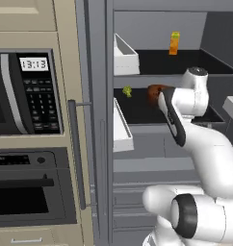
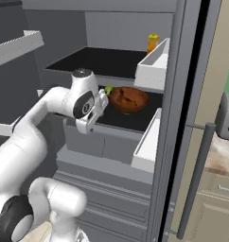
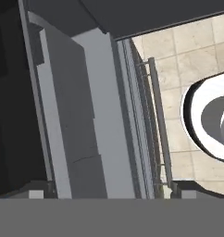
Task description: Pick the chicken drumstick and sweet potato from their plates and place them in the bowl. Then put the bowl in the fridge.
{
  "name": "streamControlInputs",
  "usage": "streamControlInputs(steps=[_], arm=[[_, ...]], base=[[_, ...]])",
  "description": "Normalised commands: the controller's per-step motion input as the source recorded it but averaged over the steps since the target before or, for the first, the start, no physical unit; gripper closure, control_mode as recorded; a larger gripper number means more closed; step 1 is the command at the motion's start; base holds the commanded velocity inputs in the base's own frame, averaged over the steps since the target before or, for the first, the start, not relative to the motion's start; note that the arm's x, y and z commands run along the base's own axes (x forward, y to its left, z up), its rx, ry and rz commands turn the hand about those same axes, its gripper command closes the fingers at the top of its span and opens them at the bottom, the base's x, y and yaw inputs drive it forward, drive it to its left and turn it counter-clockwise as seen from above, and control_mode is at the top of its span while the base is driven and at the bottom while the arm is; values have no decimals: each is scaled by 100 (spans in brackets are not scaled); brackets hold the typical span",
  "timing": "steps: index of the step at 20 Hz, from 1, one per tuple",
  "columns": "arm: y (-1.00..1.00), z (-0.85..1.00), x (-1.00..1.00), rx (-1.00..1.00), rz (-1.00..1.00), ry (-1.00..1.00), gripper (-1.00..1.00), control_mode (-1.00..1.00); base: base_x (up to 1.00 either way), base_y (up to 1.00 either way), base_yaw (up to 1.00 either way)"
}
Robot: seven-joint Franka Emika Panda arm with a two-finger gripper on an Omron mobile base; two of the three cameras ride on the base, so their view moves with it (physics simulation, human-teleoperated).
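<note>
The dark reddish-brown bowl (image 2: pixel 128 99) stands on the middle shelf of the open fridge (image 1: pixel 97 125); in the left base view my arm partly covers the bowl (image 1: pixel 154 92). Brownish lumps lie in it, but I cannot tell the drumstick from the sweet potato. My gripper (image 2: pixel 88 126) hangs just in front of the shelf, left of the bowl and apart from it, pointing down. In the hand view the gripper (image 3: pixel 112 191) is open and holds nothing, looking down the fridge's lower drawers to the tiled floor. The plates are out of view.
An orange carton (image 1: pixel 174 43) stands on the upper shelf and a small green item (image 1: pixel 127 91) lies by the bowl. White door bins (image 1: pixel 122 130) jut out at the left. The microwave (image 1: pixel 22 93) and oven (image 1: pixel 27 192) sit left of the fridge handle (image 1: pixel 76 153).
</note>
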Motion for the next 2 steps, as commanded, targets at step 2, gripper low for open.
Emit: streamControlInputs(steps=[2], arm=[[-5, -7, -91, -1, 1, 4, -100, -100]], base=[[0, 0, 0]])
